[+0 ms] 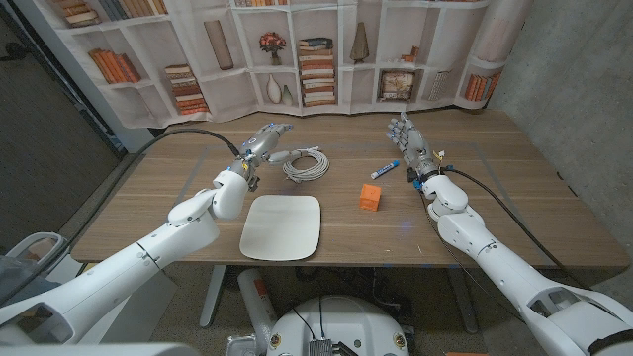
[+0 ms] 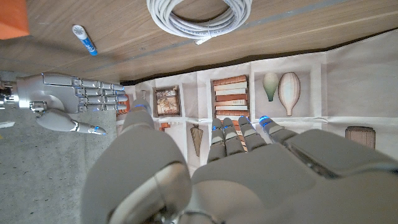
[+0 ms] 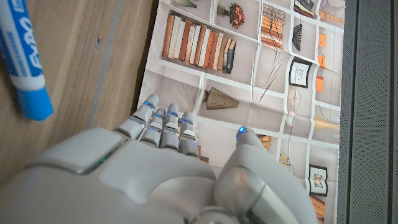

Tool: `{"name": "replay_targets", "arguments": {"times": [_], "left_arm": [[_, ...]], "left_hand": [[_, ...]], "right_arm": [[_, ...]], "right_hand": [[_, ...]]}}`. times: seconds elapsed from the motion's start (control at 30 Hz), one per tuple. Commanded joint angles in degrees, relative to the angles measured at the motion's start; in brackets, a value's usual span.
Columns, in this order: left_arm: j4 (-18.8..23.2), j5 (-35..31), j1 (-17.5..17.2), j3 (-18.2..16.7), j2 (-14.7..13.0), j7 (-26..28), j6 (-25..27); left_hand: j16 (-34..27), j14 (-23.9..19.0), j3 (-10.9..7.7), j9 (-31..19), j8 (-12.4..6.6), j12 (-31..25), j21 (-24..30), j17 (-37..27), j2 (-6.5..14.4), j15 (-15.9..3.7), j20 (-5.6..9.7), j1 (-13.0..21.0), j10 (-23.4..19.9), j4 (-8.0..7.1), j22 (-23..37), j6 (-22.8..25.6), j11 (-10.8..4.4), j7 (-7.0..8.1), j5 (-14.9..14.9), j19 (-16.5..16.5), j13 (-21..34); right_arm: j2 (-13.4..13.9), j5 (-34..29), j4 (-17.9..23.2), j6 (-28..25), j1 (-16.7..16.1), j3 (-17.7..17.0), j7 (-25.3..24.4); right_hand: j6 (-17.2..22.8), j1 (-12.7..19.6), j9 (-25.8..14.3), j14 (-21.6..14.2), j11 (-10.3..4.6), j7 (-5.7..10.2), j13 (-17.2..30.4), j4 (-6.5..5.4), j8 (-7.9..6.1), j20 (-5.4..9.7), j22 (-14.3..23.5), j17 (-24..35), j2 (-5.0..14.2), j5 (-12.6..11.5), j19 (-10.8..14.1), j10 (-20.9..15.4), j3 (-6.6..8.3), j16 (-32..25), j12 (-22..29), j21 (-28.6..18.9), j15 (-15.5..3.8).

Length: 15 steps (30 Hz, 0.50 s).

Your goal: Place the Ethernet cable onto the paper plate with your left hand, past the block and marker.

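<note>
A coiled white Ethernet cable (image 1: 308,163) (image 2: 199,17) lies on the table's far middle. My left hand (image 1: 263,144) (image 2: 236,168) hovers just left of the coil, fingers apart, holding nothing. A white paper plate (image 1: 282,226) lies nearer the front, below the cable. An orange block (image 1: 370,197) (image 2: 13,18) sits right of the plate, and a blue-and-white marker (image 1: 386,169) (image 2: 84,40) (image 3: 25,62) lies beyond it. My right hand (image 1: 406,138) (image 2: 68,102) (image 3: 174,168) stands upright by the marker, fingers extended and empty.
A bookshelf-print backdrop (image 1: 316,49) closes off the table's far edge. A grey wall (image 1: 574,89) stands to the right. Bare wood lies between the plate and the block and along the table's front edge (image 1: 396,259).
</note>
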State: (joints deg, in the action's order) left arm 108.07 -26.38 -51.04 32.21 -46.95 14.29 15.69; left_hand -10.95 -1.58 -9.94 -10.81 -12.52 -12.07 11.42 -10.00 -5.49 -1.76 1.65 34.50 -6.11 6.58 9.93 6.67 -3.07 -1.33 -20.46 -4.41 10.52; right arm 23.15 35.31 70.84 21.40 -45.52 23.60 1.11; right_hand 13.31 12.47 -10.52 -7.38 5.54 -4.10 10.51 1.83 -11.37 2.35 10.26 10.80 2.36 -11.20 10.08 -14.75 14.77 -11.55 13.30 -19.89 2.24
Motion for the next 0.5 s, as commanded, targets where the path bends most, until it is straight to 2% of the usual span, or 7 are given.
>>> {"name": "replay_targets", "arguments": {"times": [0.03,0.33,0.5], "left_arm": [[1.5,-2.0,1.1,1.8,-0.3,-2.8,3.9],[1.1,-2.7,2.4,3.2,0.0,-4.7,5.1],[-1.0,-1.9,4.0,4.2,1.0,-6.3,4.7]], "left_hand": [[0.3,0.0,0.11,-0.1,0.14,0.1,-0.1,-0.1,-0.2,-0.06,-0.13,0.8,-0.1,0.30,0.1,-0.1,-0.18,0.34,-0.5,0.1,0.3],[0.3,-0.2,0.52,-0.1,0.08,0.1,-0.1,-0.1,-0.9,-0.43,-0.18,1.3,-0.5,0.63,0.2,0.2,-0.62,0.74,-0.6,0.1,0.3],[0.3,-0.2,0.70,-0.1,0.07,0.0,-0.1,-0.1,-1.1,-0.54,-0.14,1.6,-0.6,0.77,0.2,0.4,-0.81,0.83,-0.7,0.2,0.3]], "right_arm": [[-0.1,0.3,-0.4,0.2,-0.1,0.0,0.3],[0.2,0.5,0.4,0.2,-0.6,-0.2,0.3],[0.5,0.6,1.0,-0.2,-1.1,-0.3,0.0]], "right_hand": [[0.5,0.4,-0.2,-0.6,0.03,0.11,0.2,0.20,0.07,0.60,0.2,0.1,0.23,0.2,0.6,-0.3,0.02,0.3,0.0,0.1,0.10],[0.6,0.4,-0.3,-0.7,0.04,0.06,0.2,0.24,0.07,0.56,0.2,0.1,0.27,0.2,0.6,-0.3,0.01,0.3,-0.1,0.2,0.08],[0.6,0.4,-0.3,-0.7,-0.01,-0.02,0.2,0.26,0.07,0.56,0.2,0.1,0.28,0.2,0.7,-0.3,0.00,0.3,-0.1,0.3,0.04]]}}
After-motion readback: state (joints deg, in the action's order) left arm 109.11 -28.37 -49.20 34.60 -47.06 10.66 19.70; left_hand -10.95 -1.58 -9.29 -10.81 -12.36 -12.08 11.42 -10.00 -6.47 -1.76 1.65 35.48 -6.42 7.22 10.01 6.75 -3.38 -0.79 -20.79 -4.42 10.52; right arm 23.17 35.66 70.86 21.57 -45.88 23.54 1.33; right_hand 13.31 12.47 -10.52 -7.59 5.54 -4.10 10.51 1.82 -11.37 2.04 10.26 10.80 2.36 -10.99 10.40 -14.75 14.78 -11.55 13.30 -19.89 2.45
